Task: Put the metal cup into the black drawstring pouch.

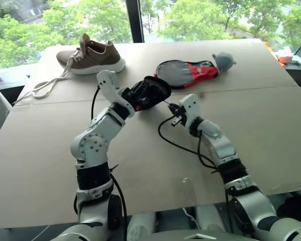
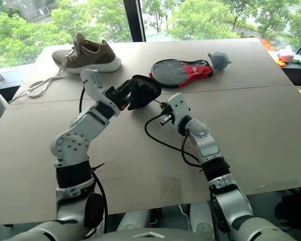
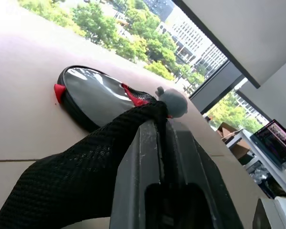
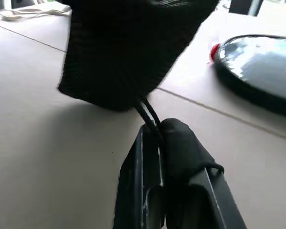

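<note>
1. Left gripper (image 1: pixel 140 98): fingers (image 3: pixel 143 157) clenched on the mesh fabric of the black drawstring pouch (image 1: pixel 151 92), holding it lifted off the tabletop (image 1: pixel 271 125).
2. Right gripper (image 4: pixel 155 131): fingers (image 4: pixel 181 143) pinched tight on the pouch's thin black drawstring cord (image 4: pixel 147 110), just below and beside the pouch body.
3. Pouch hangs between the two grippers, roughly mid-tabletop, just in front of the black-and-red paddle-shaped case (image 1: pixel 185 73). In the right wrist view its shadow falls on the tabletop beneath it.
4. Metal cup: can't locate it in any view; can't tell whether it's inside the pouch.
5. Case lies flat at the far side, with a small grey plush ball (image 1: pixel 223 61) touching its handle end.
6. Brown sneaker (image 1: pixel 93 55) sits upright at the far left, white laces trailing toward the tabletop's left edge, well apart from the pouch.
</note>
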`<act>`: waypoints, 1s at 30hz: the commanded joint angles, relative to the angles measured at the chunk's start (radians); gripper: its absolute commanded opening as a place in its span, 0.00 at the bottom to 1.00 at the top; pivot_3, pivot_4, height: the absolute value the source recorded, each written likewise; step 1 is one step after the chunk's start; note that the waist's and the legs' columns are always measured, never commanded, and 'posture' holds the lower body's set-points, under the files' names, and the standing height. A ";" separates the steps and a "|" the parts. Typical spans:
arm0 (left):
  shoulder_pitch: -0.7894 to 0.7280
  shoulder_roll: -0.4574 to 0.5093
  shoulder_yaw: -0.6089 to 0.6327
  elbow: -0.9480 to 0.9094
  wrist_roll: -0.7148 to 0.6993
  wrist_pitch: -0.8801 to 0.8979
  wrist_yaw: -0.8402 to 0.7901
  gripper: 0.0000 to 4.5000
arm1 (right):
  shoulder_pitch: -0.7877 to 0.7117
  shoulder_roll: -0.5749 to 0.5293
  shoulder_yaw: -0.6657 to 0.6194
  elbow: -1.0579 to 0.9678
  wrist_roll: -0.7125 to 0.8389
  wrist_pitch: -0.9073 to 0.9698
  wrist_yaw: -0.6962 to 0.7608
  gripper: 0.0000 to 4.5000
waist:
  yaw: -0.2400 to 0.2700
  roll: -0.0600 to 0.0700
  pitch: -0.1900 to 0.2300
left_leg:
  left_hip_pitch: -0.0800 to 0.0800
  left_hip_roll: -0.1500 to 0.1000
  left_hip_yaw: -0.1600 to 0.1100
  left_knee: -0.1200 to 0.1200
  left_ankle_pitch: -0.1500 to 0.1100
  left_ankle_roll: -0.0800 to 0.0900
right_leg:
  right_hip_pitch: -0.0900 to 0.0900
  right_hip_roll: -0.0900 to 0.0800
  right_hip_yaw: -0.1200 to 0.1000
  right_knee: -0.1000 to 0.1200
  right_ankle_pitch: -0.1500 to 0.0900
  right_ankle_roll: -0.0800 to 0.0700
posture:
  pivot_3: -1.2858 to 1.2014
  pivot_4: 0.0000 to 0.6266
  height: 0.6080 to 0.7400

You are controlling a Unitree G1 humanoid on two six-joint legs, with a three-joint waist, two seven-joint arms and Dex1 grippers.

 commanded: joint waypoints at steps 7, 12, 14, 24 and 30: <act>0.032 0.061 -0.009 -0.164 -0.102 -0.025 -0.085 0.91 | -0.278 -0.208 0.019 0.061 -0.267 -0.414 -0.128 0.00 | -0.003 0.000 0.000 | 0.000 0.000 0.001 -0.001 0.000 -0.001 | -0.001 0.001 0.000 0.000 0.000 0.000 | 0.52 0.24 1.00; -0.026 0.130 -0.031 -0.209 -0.183 -0.004 -0.144 0.91 | -0.407 -0.284 0.057 0.111 -0.361 -0.560 -0.143 0.00 | 0.001 -0.001 0.000 | -0.003 0.000 0.001 -0.001 0.000 -0.001 | -0.003 0.000 0.001 0.000 0.000 0.000 | 0.52 0.24 1.00; -0.055 0.159 -0.060 -0.200 -0.150 -0.024 -0.173 0.91 | -0.443 -0.289 0.062 0.119 -0.366 -0.584 -0.135 0.00 | 0.000 -0.001 0.000 | -0.003 0.000 0.001 -0.001 0.000 -0.001 | -0.003 0.000 0.001 0.000 0.000 0.000 | 0.52 0.24 1.00; -0.178 0.171 -0.214 0.007 0.104 -0.211 -0.304 0.91 | -0.509 -0.259 0.066 0.024 -0.341 -0.582 -0.076 0.00 | -0.002 -0.001 0.000 | -0.003 0.000 0.002 -0.001 0.000 0.000 | -0.003 0.000 0.001 0.000 0.000 0.000 | 0.52 0.24 1.00; -0.207 0.149 -0.235 0.065 0.152 -0.262 -0.352 0.91 | -0.518 -0.237 0.061 -0.022 -0.328 -0.553 -0.057 0.00 | -0.001 0.000 0.001 | -0.004 0.001 0.002 -0.002 0.000 0.000 | -0.005 0.000 0.001 0.000 0.000 0.000 | 0.52 0.24 1.00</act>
